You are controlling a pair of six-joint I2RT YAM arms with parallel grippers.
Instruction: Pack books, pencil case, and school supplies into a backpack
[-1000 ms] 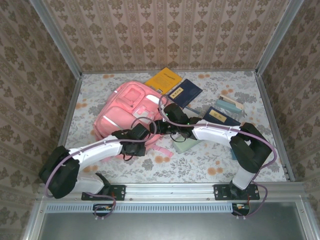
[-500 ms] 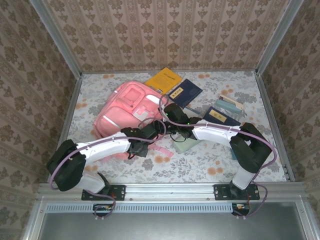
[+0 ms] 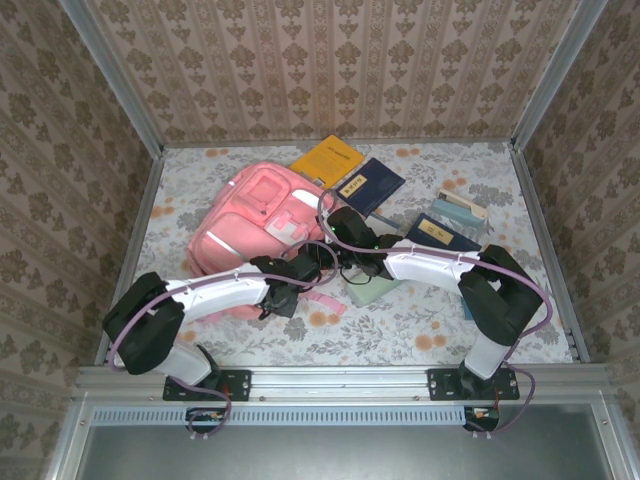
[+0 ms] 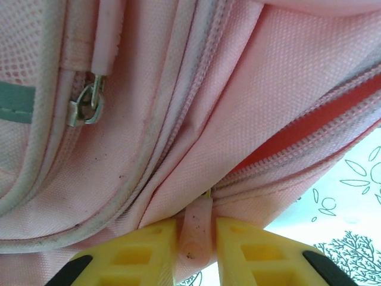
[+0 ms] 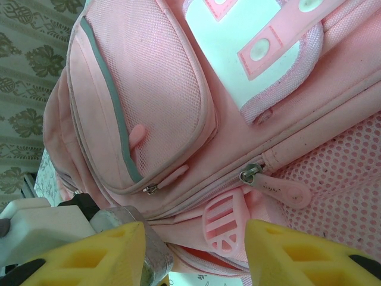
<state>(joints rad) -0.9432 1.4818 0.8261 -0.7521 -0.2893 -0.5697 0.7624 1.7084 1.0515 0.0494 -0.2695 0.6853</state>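
left gripper (image 4: 196, 228) was open around pink zipper pull (image 4: 197, 241) at near-right edge of backpack (image 4: 280, 83); right gripper (image 5: 195, 231) fingers released, spread apart over front pockets (image 5: 149, 101), gripping nothing

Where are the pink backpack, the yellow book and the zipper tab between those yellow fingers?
backpack (image 3: 248, 218), overhead view, front pocket.
yellow book (image 3: 327, 160), overhead view, cover's middle.
zipper tab (image 4: 196, 229), left wrist view, tab's middle.

Pink zipper pull (image 4: 196, 229) between open left gripper (image 4: 196, 253) jaws — backpack (image 4: 268, 89) zipper seemingly part-open, orange-red inside.
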